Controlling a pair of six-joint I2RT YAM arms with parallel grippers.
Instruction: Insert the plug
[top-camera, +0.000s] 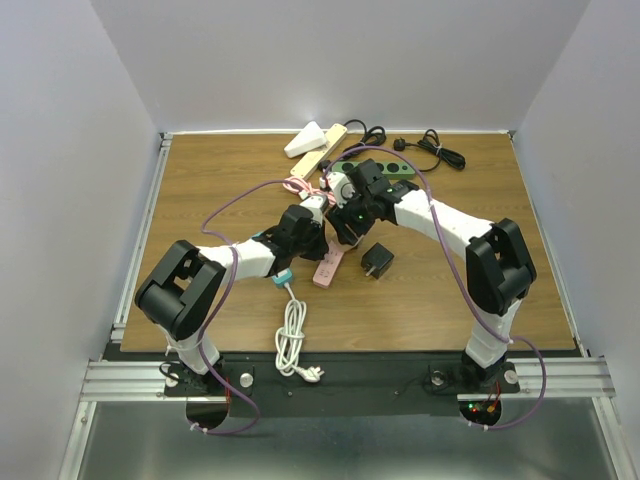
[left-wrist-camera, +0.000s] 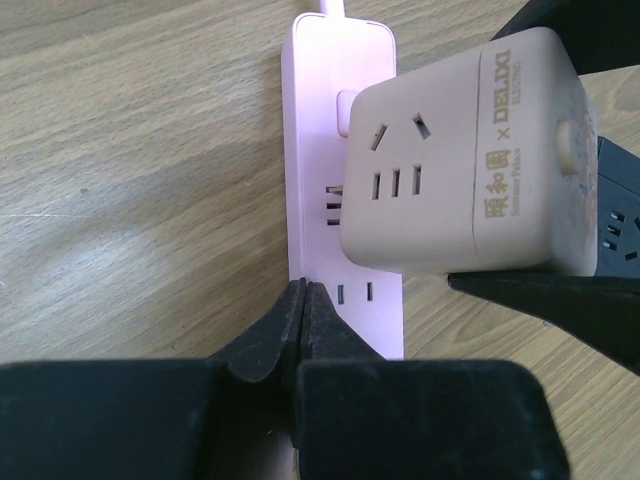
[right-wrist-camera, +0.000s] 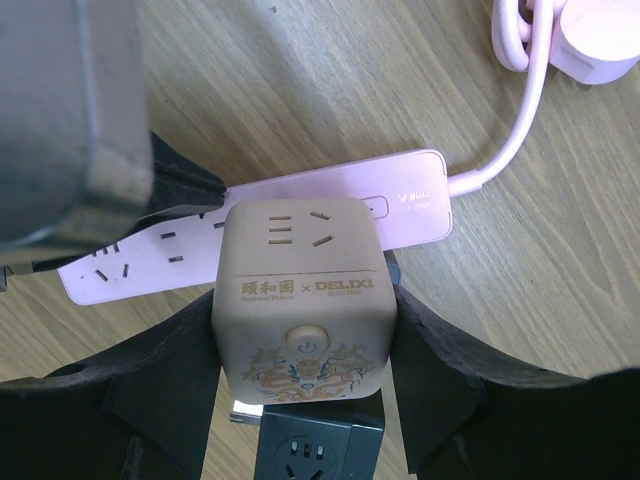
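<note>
My right gripper (right-wrist-camera: 303, 335) is shut on a beige cube adapter (right-wrist-camera: 300, 270) with a printed dragon and sockets on its faces. It holds the cube over the middle of the pink power strip (right-wrist-camera: 150, 255), which lies flat on the wooden table. A metal prong shows under the cube. In the left wrist view the cube (left-wrist-camera: 450, 150) covers part of the strip (left-wrist-camera: 320, 120). My left gripper (left-wrist-camera: 303, 292) is shut and empty, its tips at the strip's near left edge. In the top view both grippers meet over the strip (top-camera: 330, 265).
A black cube adapter (top-camera: 377, 261) lies right of the strip, close under my right gripper (right-wrist-camera: 310, 450). The strip's pink cable and plug (right-wrist-camera: 590, 40) coil at the back. A white coiled cable (top-camera: 291, 340) lies at the front. A green strip (top-camera: 375, 168), a beige strip (top-camera: 320, 150) and a black cable (top-camera: 430, 150) lie at the back.
</note>
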